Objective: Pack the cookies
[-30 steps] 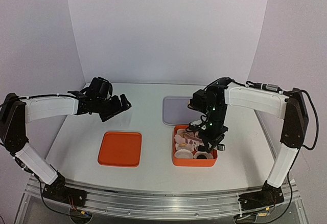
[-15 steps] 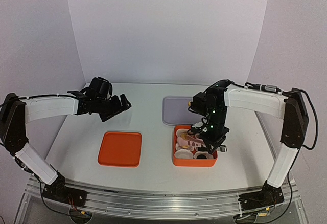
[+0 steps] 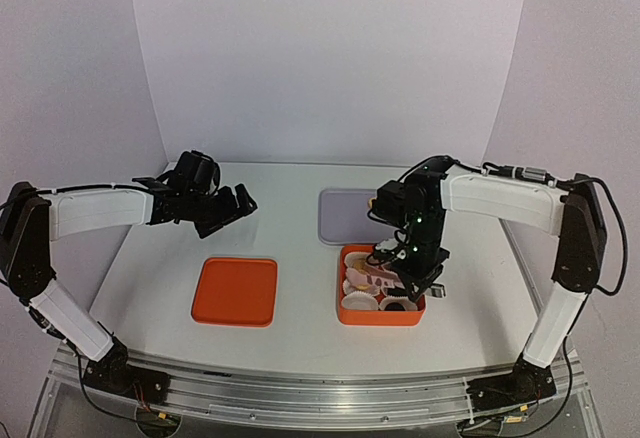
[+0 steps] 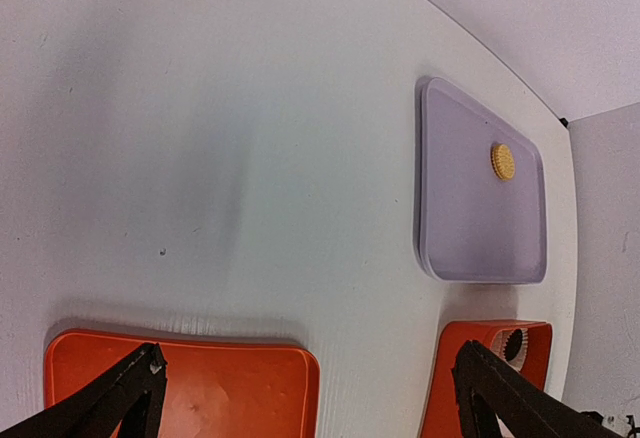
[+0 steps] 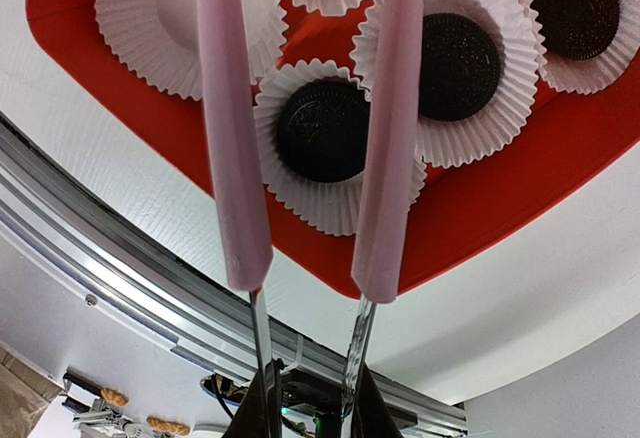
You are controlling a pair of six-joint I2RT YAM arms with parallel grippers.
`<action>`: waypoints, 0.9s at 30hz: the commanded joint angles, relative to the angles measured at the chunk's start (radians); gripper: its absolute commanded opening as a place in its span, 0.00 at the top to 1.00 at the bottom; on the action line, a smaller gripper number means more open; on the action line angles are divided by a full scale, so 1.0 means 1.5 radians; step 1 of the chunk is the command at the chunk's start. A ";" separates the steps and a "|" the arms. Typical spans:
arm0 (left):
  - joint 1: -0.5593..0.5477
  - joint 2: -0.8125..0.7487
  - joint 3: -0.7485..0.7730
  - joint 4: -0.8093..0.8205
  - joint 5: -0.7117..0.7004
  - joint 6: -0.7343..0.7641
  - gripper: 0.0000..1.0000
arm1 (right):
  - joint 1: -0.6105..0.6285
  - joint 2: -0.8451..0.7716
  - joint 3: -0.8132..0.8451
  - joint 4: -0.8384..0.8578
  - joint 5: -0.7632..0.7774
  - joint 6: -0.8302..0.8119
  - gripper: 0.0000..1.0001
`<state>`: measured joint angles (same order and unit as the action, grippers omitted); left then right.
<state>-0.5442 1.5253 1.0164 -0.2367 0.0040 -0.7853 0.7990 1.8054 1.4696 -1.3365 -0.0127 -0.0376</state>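
Observation:
Three dark cookies sit in white paper cups in the orange box (image 5: 120, 108): one (image 5: 322, 130) between the tong tips, one (image 5: 458, 53) beside it, one (image 5: 572, 6) at the upper right. A yellow cookie (image 4: 502, 161) lies on the purple tray (image 4: 470, 218). My right gripper (image 5: 305, 398) is shut on pink-tipped tongs (image 5: 232, 158), whose tips stand apart and empty just above the box (image 3: 378, 316). My left gripper (image 4: 310, 388) is open and empty, held above the table at the left (image 3: 225, 208). The other yellow cookies sit in paper cups at the left side of the orange box.
An orange lid (image 3: 236, 291) lies flat on the table left of the box, under my left gripper's view (image 4: 180, 388). Several paper cups (image 5: 170, 18), some with yellow cookies, fill the rest of the box. The purple tray (image 3: 345, 216) lies behind the box.
My right gripper with the tongs has shifted slightly right over the box. The left arm has not moved.

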 commanded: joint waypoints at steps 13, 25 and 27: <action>0.003 -0.033 -0.013 -0.001 -0.008 -0.006 0.00 | 0.016 -0.022 -0.010 -0.187 0.008 0.003 1.00; 0.003 -0.037 -0.012 -0.004 -0.011 -0.005 0.00 | 0.026 -0.013 -0.014 -0.194 0.008 0.003 1.00; 0.003 -0.038 -0.012 -0.004 -0.011 -0.005 0.00 | 0.026 -0.010 -0.012 -0.196 0.007 0.003 1.00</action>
<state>-0.5442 1.5043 1.0050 -0.2396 0.0036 -0.7864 0.8296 1.7874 1.4502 -1.3365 0.0002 -0.0368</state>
